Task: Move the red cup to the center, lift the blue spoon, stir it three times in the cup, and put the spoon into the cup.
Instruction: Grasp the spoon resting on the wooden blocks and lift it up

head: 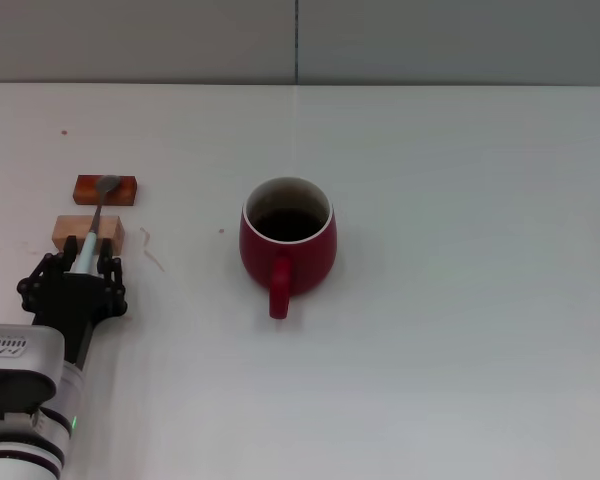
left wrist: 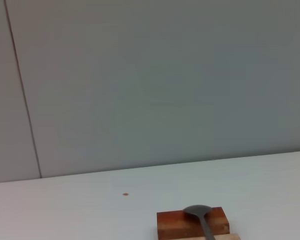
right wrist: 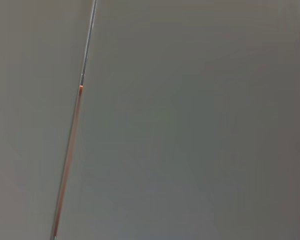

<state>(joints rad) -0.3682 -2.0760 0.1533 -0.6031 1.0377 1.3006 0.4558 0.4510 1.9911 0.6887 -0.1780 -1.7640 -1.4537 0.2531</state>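
Open tabletop (head: 460, 330) around red cup (head: 288, 240); wooden blocks (head: 105, 189) far left.

The head camera looks forward and down from above onto a white table (head: 460, 330), taking in its far edge and the grey wall (head: 430, 40) behind. The left wrist camera sits low and close to the tabletop, facing level toward that same wall. Both views share the dark block (head: 106, 190) (left wrist: 191, 223) with the spoon (head: 98, 212) (left wrist: 202, 220) bowl resting on it. The right wrist camera faces only a plain grey panel (right wrist: 190, 125) crossed by a seam.
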